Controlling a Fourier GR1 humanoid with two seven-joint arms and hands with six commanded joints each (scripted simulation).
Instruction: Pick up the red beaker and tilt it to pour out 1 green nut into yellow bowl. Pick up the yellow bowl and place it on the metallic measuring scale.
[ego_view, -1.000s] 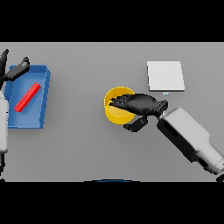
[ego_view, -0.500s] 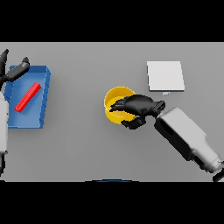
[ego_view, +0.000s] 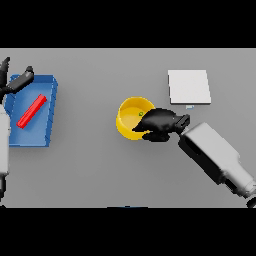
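Bowl (ego_view: 131, 119) holds a green nut (ego_view: 141, 114); right hand (ego_view: 159, 125) clasps its rim at 4 o'clock. Next, lift it toward scale (ego_view: 188, 87) at 2 o'clock. Left hand (ego_view: 15, 82) relaxed.

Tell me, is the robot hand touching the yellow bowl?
Touching. In the head view the right robot hand lies over the yellow bowl's right rim, dark fingers curled on its edge with no grey table between them.

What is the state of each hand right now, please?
Left hand: open, holds nothing, over the blue tray.
Right hand: shut on the yellow bowl, at its rim.
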